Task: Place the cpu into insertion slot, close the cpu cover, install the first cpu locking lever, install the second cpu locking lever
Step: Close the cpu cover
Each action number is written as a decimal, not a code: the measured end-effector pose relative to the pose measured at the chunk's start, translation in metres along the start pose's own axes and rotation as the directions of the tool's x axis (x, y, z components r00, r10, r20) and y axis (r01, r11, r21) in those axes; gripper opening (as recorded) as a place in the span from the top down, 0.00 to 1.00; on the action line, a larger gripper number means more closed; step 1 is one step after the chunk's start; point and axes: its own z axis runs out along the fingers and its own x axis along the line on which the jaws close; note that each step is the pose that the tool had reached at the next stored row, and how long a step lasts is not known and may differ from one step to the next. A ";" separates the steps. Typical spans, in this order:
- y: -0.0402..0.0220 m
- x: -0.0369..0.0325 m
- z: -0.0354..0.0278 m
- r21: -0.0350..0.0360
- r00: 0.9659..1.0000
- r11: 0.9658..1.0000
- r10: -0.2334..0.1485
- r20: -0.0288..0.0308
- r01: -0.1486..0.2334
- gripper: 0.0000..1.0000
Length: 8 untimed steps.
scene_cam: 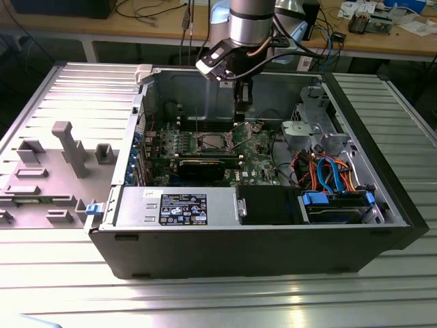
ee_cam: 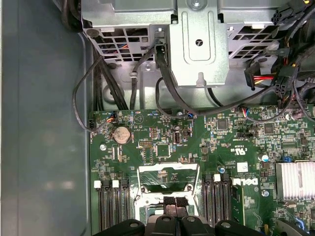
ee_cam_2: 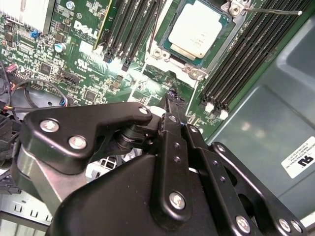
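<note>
While the gripper [ee_cam_2: 172, 98] hangs empty with its fingers pressed together, the cpu [ee_cam_2: 199, 29] sits flat in the insertion slot [ee_cam_2: 186, 60] just ahead of the fingertips, so the first step looks done. Beyond the cpu, farther from the gripper, a locking lever [ee_cam_2: 273, 11] juts free over the memory slots [ee_cam_2: 246, 54], unlatched. In the first wrist view the cpu cover [ee_cam: 167, 167], just past the gripper's tip, appears swung up and open, so the closing and both levers remain.

The computer case [scene_cam: 273, 239] stands on the desk [scene_cam: 205, 301], with the motherboard [ee_cam_2: 98, 73] lying inside it. The cpu [ee_cam_2: 199, 29] lies in the insertion slot [ee_cam_2: 167, 46], with memory slots [ee_cam_2: 246, 64] on both sides. The hand [ee_cam_2: 172, 98] hangs over the motherboard, near the insertion slot.
</note>
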 end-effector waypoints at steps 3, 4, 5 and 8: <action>0.0012 0.0001 0.0001 0.000 1.000 1.000 0.000 0.000 0.000 0.89; 0.0017 0.0001 0.0001 0.000 1.000 1.000 0.000 0.000 0.000 0.89; 0.0021 0.0001 0.0001 0.000 1.000 1.000 0.000 0.000 0.000 0.89; 0.0037 0.0001 0.0002 0.000 1.000 1.000 0.000 0.000 0.000 0.89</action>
